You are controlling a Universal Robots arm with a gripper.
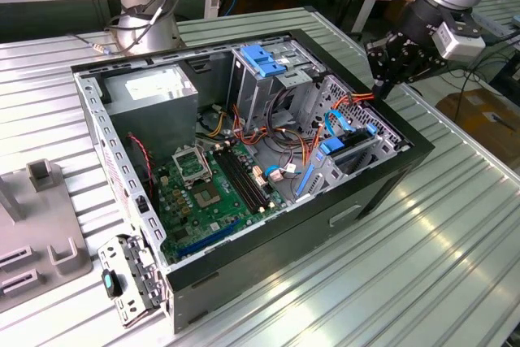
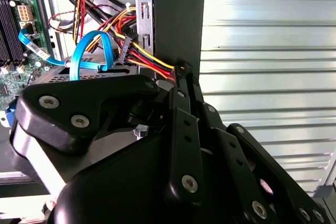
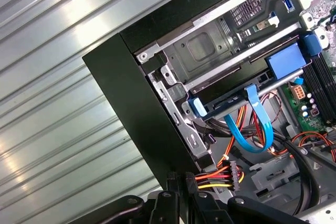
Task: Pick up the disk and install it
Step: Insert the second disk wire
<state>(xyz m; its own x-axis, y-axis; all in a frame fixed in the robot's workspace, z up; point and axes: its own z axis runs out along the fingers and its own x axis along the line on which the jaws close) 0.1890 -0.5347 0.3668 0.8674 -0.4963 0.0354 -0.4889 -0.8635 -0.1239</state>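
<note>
At the exterior view's right end of the open black tower computer case point(image 1: 244, 266), the flat grey-metal disk in its bright blue plastic carrier rail point(image 1: 351, 150) sits slotted in the low metal drive bay point(image 1: 382, 140), lying level just inside the case's end wall. In the first wrist view the disk point(image 3: 239, 95) shows edge-on, with a thin blue ribbon cable point(image 3: 252, 129) looping from it down toward the green motherboard point(image 3: 307, 106). The second wrist view shows the disk's grey top point(image 2: 58, 77) beneath the same blue loop.

The black gripper point(image 1: 379, 85) hangs above the far right corner of the case, clear of the disk. In both wrist views its fingers are drawn together on a bundle of red, yellow and black power wires, and the tips point(image 2: 182, 72) point(image 3: 179, 178) stand right at the rim of the case wall.

The case rests on a ribbed silver metal table point(image 1: 422, 266). A tall metal drive cage with a blue plastic latch point(image 1: 264, 58) stands farther to the left inside the case.
</note>
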